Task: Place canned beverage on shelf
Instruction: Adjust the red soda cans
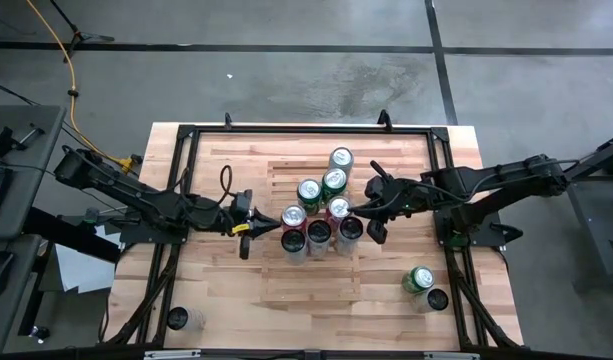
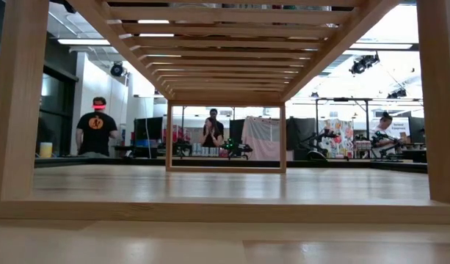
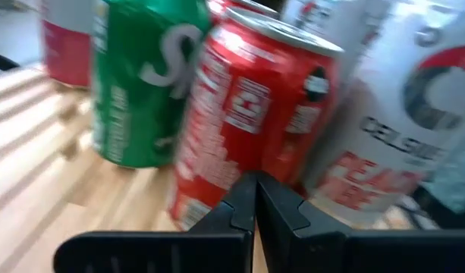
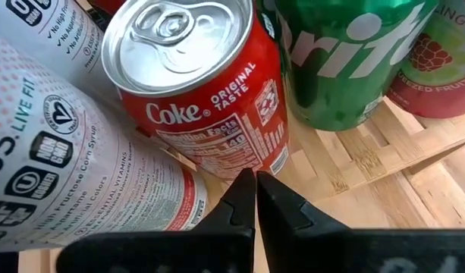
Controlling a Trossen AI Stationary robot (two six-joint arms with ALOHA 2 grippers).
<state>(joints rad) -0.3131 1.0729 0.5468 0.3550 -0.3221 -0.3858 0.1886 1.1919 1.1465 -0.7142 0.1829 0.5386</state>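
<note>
Eight cans [image 1: 319,208] stand bunched mid-shelf [image 1: 406,160] from above; my left gripper [image 1: 248,228] and right gripper [image 1: 376,232] flank them, holding nothing. Two spare cans [image 1: 418,279] wait near the table's right front corner. Low down, only slats; cans hidden. At both wrists my jaws are pressed together, so part them before fetching a spare.

Shelf [image 1: 286,290]: pale wood slat rack, flat, centre of high view. Cluster of upright cans [image 1: 322,205] on it mid-frame, red, green and white. One more green can [image 1: 418,279] upright at lower right, apart from cluster.
</note>
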